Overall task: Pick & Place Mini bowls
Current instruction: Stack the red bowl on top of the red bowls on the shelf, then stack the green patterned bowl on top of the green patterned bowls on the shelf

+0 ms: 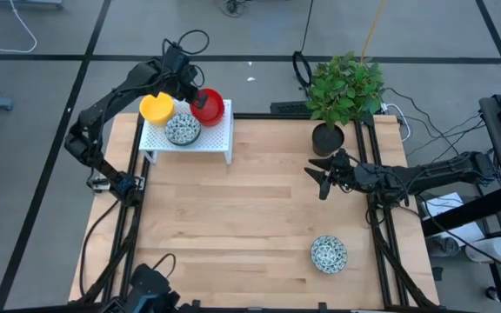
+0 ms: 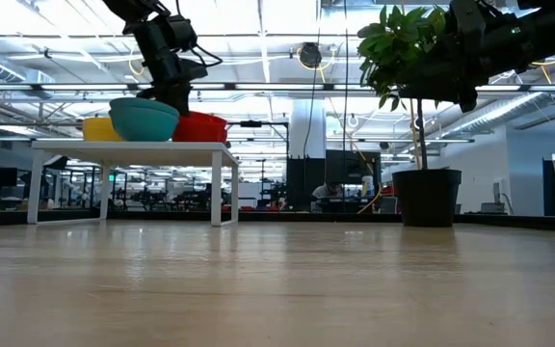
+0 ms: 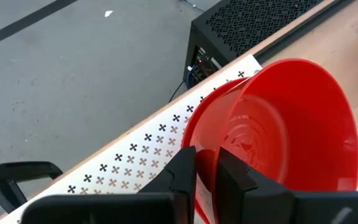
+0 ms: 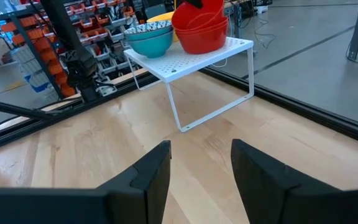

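My left claw (image 3: 207, 171) pinches the red bowl's (image 3: 291, 124) rim at the rack's (image 1: 220, 139) back corner; a tilt could slip it.

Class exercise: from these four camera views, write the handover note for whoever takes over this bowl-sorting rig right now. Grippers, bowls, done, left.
Left gripper: shut on the rim of the red bowls, stacked on the white rack.
Right gripper: open, empty, hovering over the table beside the plant pot.
Also on the rack: yellow bowl and speckled bowl.
One speckled bowl sits alone on the table's near right.
Direction of transfer unclear; red bowl not yet lifted clear.
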Available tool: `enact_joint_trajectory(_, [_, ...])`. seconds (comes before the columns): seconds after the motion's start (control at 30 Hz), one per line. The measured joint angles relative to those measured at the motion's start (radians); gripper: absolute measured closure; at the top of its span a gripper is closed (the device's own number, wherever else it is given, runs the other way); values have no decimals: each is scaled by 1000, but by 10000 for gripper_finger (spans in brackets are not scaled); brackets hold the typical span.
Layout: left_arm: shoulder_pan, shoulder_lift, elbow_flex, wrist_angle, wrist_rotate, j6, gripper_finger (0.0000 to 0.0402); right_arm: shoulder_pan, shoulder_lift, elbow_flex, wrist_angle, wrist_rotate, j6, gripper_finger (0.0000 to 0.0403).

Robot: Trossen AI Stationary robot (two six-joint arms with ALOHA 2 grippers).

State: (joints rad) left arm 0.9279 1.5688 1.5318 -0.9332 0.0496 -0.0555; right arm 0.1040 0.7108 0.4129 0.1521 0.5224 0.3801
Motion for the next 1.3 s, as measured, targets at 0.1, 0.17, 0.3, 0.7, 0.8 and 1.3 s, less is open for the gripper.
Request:
enact_joint_trajectory(0.1, [0, 0, 0, 0, -18, -13, 360, 0, 0, 0, 0, 0, 0, 248])
enact_joint_trajectory(0.17, [0, 0, 0, 1, -27, -35, 359, 0, 0, 0, 0, 0, 0, 248])
enact_joint_trajectory(0.3, [0, 0, 0, 13, -27, -58, 357, 0, 0, 0, 0, 0, 0, 248])
enact_joint_trajectory(0.7, [-7, -2, 0, 67, -26, -58, 215, 0, 0, 0, 0, 0, -2, 248])
enact_joint_trajectory(0.8, [0, -20, 0, 118, -25, -58, 190, 0, 0, 0, 0, -2, -3, 248])
enact_joint_trajectory(1.3, [-103, -145, 0, 251, 111, -273, 174, 46, 46, 349, -725, -239, -24, 248])
